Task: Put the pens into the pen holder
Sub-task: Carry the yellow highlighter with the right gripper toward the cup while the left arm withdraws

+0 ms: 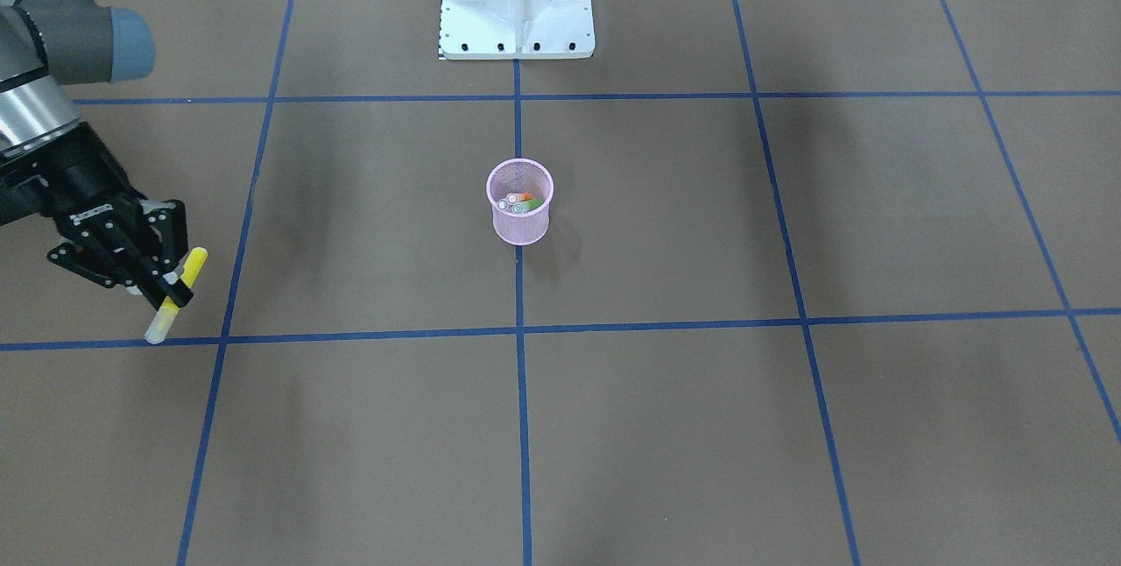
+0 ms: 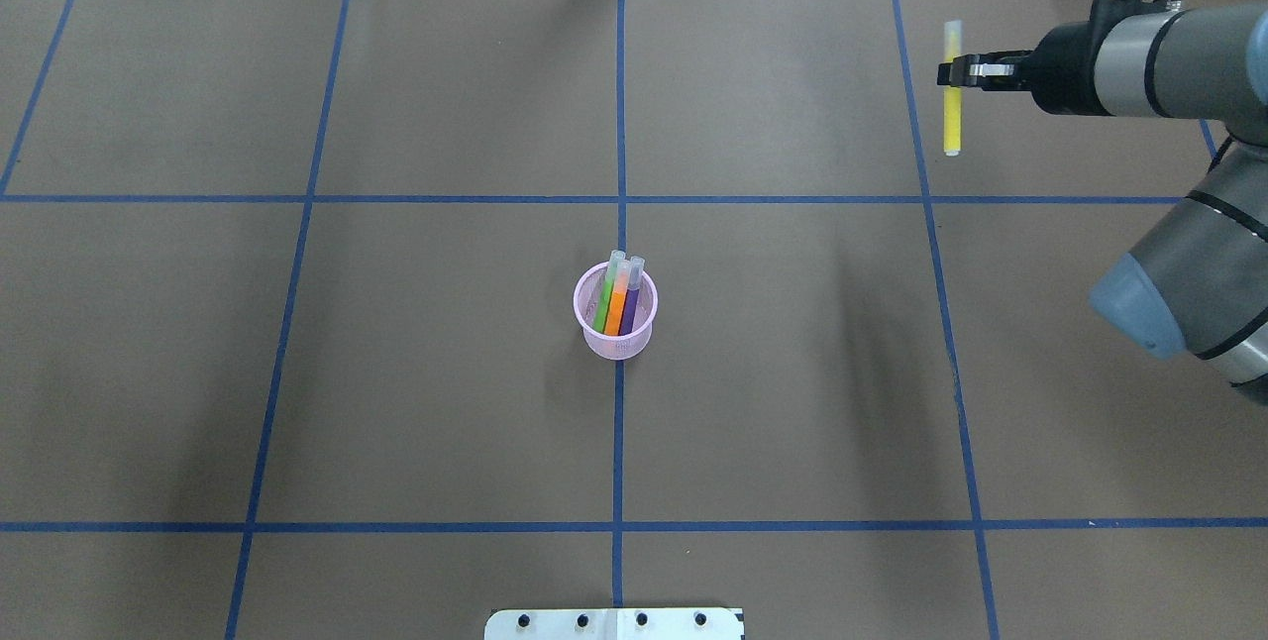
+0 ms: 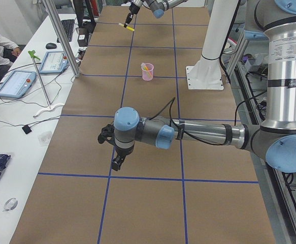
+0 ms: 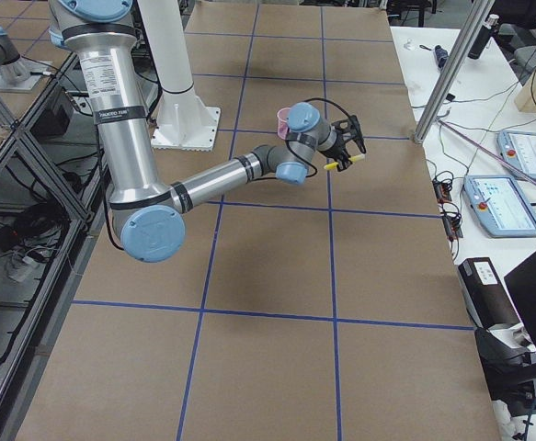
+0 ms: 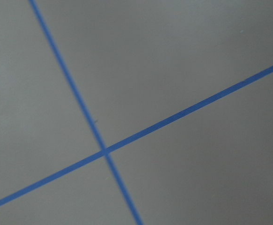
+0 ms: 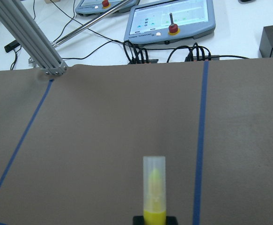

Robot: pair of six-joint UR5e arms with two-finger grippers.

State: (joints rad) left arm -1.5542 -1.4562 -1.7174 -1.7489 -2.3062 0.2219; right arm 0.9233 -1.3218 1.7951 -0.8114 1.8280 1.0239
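The small round pink wire-mesh pen holder stands upright in the middle of the brown table, right on one of the blue tape lines. Inside it are a slim green pen, an orange pen and a purple pen. They sit side by side, and their pale translucent caps lean over the rim towards twelve o'clock in the overhead view.

Well away from the holder, at about two o'clock from it, the right gripper has its fingers pinched on a yellow pen of the same slim kind. It grips near the pen's middle. The pen lies along the twelve-to-six line, with its clear cap at the twelve o'clock end, and it seems to be held off the surface.

The left gripper hangs pointing down over the table. It shows only in the side view, and its fingers are wide apart.
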